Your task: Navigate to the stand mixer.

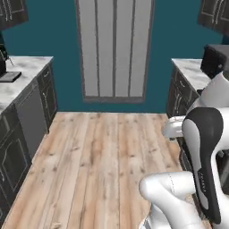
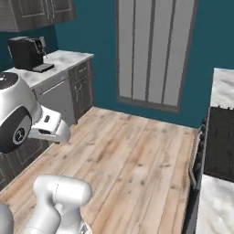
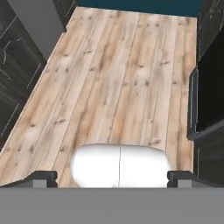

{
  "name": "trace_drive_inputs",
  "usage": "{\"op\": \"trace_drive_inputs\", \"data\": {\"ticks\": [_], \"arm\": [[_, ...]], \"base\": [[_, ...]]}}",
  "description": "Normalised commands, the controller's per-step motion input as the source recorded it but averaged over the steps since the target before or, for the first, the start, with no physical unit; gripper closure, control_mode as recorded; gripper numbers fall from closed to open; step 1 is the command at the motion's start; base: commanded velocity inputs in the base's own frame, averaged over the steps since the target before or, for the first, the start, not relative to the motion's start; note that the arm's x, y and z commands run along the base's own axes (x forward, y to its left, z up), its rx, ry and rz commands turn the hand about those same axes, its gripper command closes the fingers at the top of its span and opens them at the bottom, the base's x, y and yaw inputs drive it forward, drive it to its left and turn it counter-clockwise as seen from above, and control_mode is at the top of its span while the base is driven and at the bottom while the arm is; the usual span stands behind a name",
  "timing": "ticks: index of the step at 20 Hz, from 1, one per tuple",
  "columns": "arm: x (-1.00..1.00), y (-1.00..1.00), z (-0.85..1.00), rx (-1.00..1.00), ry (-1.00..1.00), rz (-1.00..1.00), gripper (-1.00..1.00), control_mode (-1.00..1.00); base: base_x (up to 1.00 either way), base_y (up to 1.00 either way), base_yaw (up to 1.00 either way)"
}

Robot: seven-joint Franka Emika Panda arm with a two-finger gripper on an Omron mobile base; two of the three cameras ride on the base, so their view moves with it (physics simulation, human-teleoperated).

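The stand mixer is out of view. In the hand view my gripper (image 3: 111, 178) points down at the wooden floor (image 3: 118, 78). Its two dark fingertips (image 3: 41, 178) stand wide apart, so it is open with nothing between them. My white arm rises at the lower right of the left base view and at the lower left of the right base view. I stand in the aisle between two rows of dark cabinets.
A black coffee machine (image 2: 25, 52) stands on the left marble counter (image 2: 64, 59). A dark stove (image 2: 221, 141) sits in the right counter run, with an oven front (image 3: 210, 87) below. A grey panelled door (image 1: 114, 49) is set in the teal back wall. Open wooden floor (image 1: 103, 156) lies ahead.
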Motion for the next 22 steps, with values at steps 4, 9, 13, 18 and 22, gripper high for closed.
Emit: {"op": "trace_drive_inputs", "data": {"ticks": [4,9,13,18,22], "arm": [[0.0,0.0,0.0,0.0,0.0,0.0,-1.0,1.0],[0.0,0.0,0.0,0.0,0.0,0.0,-1.0,1.0],[0.0,0.0,0.0,0.0,0.0,0.0,-1.0,1.0],[0.0,0.0,0.0,0.0,0.0,0.0,-1.0,1.0],[0.0,0.0,0.0,0.0,0.0,0.0,-1.0,1.0]], "base": [[0.0,0.0,0.85],[0.0,0.0,0.82],[0.0,0.0,0.79],[0.01,0.0,0.75],[0.0,0.0,0.67]]}}
